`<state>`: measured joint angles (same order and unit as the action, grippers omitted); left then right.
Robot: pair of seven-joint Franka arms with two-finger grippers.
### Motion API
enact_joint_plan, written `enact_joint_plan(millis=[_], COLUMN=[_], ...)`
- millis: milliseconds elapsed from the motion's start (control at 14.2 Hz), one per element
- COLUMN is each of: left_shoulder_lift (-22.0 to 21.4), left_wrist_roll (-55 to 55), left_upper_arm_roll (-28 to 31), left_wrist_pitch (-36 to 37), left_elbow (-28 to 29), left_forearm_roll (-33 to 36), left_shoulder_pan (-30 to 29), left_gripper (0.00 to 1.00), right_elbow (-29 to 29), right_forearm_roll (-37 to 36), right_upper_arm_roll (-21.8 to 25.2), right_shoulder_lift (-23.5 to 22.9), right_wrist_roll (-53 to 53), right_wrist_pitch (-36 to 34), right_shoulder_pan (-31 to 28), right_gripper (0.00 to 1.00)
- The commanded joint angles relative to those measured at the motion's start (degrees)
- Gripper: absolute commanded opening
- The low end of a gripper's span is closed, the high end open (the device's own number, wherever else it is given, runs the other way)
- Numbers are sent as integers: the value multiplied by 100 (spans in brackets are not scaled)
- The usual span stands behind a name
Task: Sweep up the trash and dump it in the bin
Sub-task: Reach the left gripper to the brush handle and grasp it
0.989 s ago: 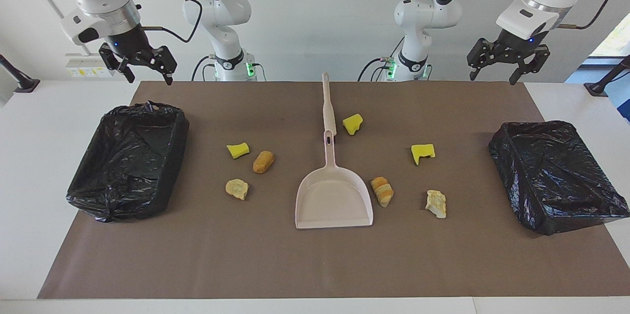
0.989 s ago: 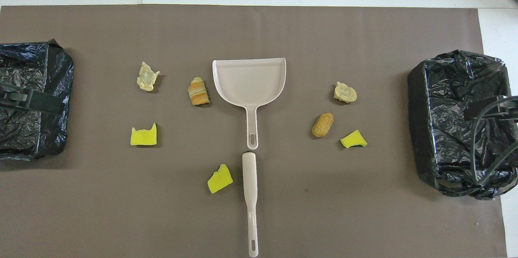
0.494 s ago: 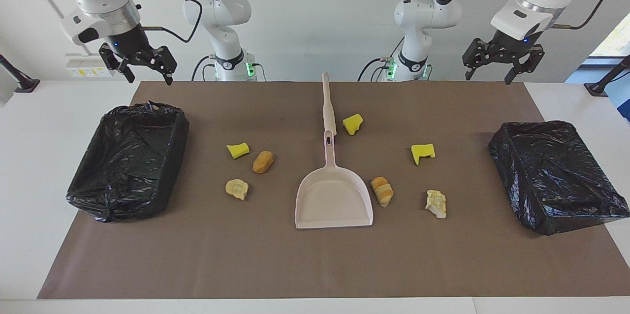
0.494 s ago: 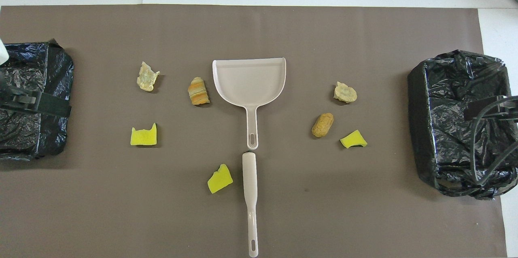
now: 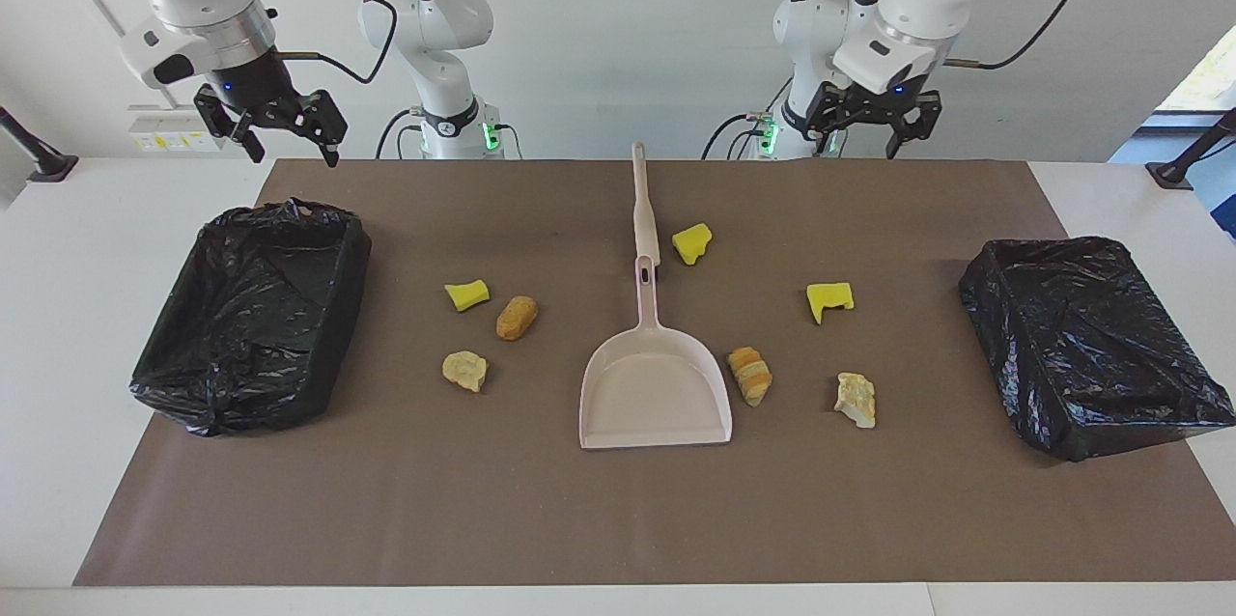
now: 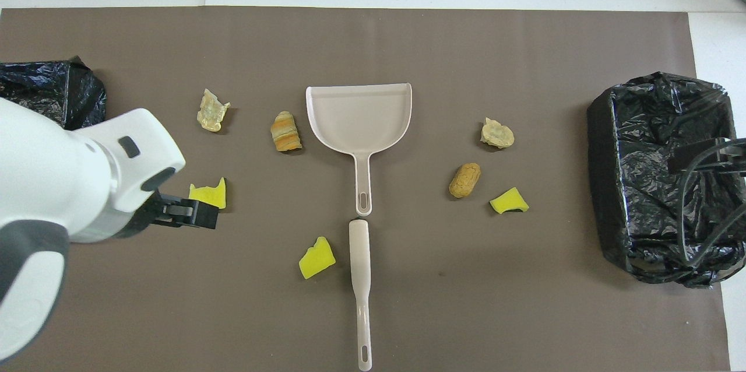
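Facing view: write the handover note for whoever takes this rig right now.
Left tool: open, empty, raised over the mat at its robot-side edge.
Right tool: open, empty, raised near the right-end bin.
Things: seven trash scraps lie on the mat around the dustpan. The brush lies in line with its handle, nearer the robots. The left-end bin has no scraps in it.
Done: nothing.
Left: grasp brush and dustpan, sweep, dump.
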<state>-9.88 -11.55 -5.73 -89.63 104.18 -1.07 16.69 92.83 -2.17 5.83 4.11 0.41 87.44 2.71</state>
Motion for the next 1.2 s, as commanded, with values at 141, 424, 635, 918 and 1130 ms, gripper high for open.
enact_joint_plan(millis=[141, 424, 635, 918, 1130], left_shoulder_lift=[-550, -532, -462, 73, 451], left_wrist_roll=[-1313, -2140, -2579, -3756, -4258], left_upper_arm_roll=[98, 98, 98, 89, 89], left_wrist_pitch=[-1081, -1803, -2303, -3507, -3947], left_elbow=[1489, 2070, 2483, 2984, 3073], left_forearm_roll=[-42, -42, -86, -86, -86], left_shoulder_pan=[1088, 1818, 2372, 3294, 3744], left_gripper=[100, 100, 100, 100, 100], right_elbow=[33, 33, 33, 33, 33], right_forearm_roll=[120, 120, 120, 120, 120], right_upper_arm_roll=[-3, -3, -3, -3, -3], right_shoulder_lift=[55, 55, 55, 55, 55], right_wrist_roll=[12, 12, 12, 12, 12], right_wrist_pitch=[63, 63, 63, 63, 63], right_shoulder_pan=[-25, -25, -25, -25, -25], right_gripper=[100, 100, 100, 100, 100])
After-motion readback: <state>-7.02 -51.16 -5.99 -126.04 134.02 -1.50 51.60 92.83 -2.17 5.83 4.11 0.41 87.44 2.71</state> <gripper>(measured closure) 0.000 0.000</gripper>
